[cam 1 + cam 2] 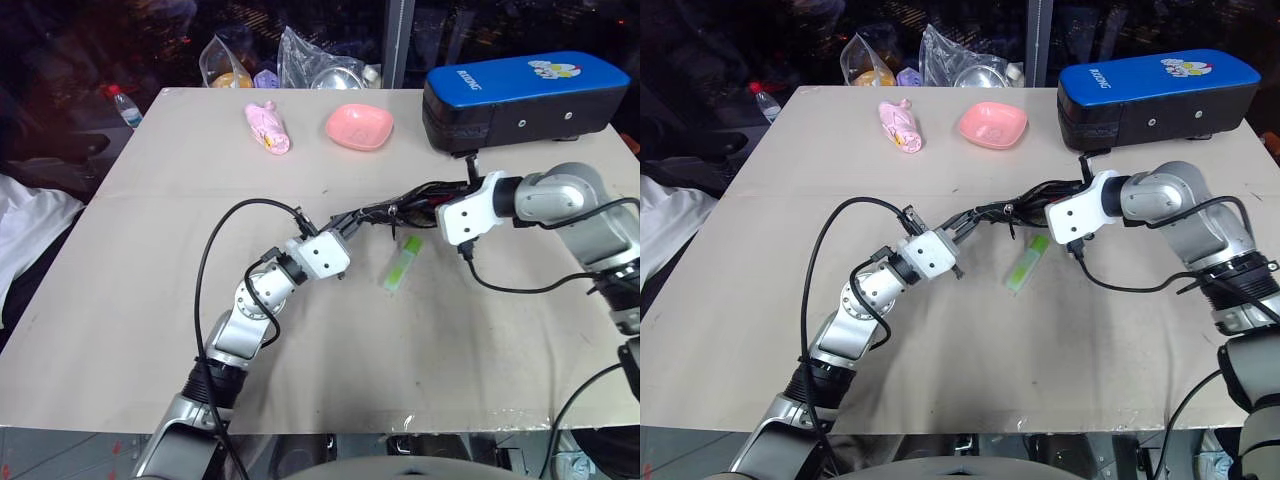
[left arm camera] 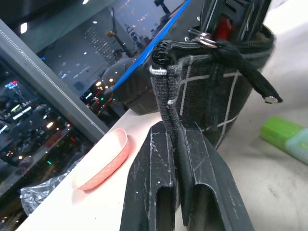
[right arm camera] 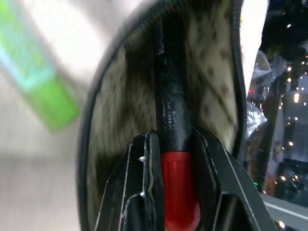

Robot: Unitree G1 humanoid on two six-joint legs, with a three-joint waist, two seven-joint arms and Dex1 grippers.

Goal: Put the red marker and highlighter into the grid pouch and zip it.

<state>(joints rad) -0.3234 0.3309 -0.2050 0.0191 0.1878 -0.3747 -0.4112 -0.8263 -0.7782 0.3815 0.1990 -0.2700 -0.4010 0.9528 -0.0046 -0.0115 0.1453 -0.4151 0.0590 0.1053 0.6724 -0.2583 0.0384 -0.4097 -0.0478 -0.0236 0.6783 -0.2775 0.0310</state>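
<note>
The grid pouch hangs above the table's middle, stretched between my two grippers. My left gripper is shut on the seam at one end of the pouch. My right gripper is at the pouch's open mouth, shut on the red marker. The marker's black end reaches down into the mesh-lined inside of the pouch. In the left wrist view the red marker shows at the pouch's far end. The light-green highlighter lies flat on the table just below the pouch, untouched.
A big blue-and-black case stands at the back right. A pink bowl and a pink wrapped thing lie at the back middle. Plastic bags and a water bottle sit beyond the far edge.
</note>
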